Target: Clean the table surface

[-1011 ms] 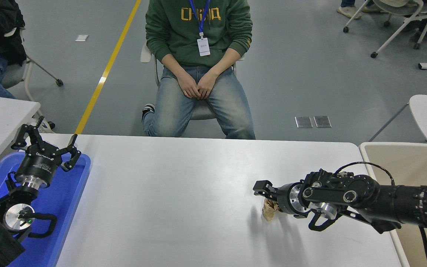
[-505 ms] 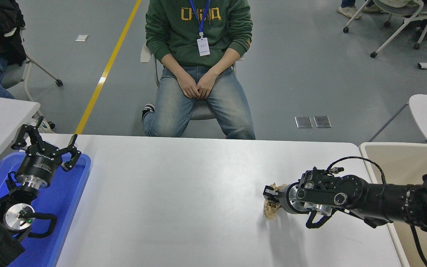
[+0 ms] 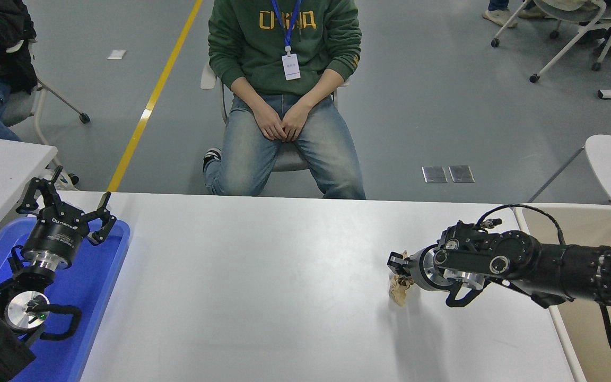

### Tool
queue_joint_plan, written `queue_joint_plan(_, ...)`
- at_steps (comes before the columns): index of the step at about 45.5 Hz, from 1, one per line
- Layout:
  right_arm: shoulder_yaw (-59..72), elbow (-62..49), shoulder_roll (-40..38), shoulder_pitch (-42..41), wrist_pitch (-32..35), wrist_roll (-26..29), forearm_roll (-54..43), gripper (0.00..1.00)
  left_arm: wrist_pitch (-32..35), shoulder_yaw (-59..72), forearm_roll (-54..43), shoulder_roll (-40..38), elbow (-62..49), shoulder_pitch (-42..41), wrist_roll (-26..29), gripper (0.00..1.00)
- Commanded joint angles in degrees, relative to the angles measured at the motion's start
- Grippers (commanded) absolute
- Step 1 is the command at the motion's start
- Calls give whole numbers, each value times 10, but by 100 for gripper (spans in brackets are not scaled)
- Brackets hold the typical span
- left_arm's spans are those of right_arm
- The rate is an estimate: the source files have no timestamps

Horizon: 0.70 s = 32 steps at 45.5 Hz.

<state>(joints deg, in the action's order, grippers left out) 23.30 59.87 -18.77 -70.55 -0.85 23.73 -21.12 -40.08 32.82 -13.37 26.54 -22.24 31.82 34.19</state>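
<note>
Brown crumpled paper [image 3: 400, 289], a small wad of scrap, was the one bit of litter on the table surface [image 3: 284, 276] in the head view, the only view given. It hung at the tip of the right gripper [image 3: 396, 266], whose fingers were pinched narrow on its upper part, and a soft shadow lay below it on the white top; whether its lower end touched the table could not be told. Paper like this looked very light, soft and easily crushed, not slippery and not fragile, so a firm pinch across the bulk of the wad seemed the right hold, since a grip on a loose flap would likely tear or slip free. The tabletop itself was wide, smooth and hard, with rounded corners. Its right edge ran close behind the right arm, and just beyond that edge sat a beige bin [image 3: 592, 228], open at the top, which seemed the natural place for the scrap. Room between wad and bin looked free apart from the arm itself. At the far left the left gripper [image 3: 67, 204] was parked over a blue tray [image 3: 109, 265] with its fingers spread wide, well apart from the work. A seated person [image 3: 284, 79] faced the far edge, hands folded, clear of the table.
</note>
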Motion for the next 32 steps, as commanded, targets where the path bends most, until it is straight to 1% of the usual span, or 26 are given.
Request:
queue_joint_plan(1,-1,90,-114,-71,23,3,11,0,0,0,0,0,0,0,0,100)
queue_joint_plan(13,-1,184,-278,-160,81,4,9,0,0,0,0,0,0,0,0,100)
queue_joint_plan(19,0,213,-346,-207,118,11,8,0,0,1,0,0,0,0,0,100)
queue_joint_plan(26,0,217,-406,-244,168,18,6,0,0,0,0,0,0,0,0,100)
queue_joint_plan(32,0,217,-432,-259,192,23,5,0,0,1,0,0,0,0,0,100)
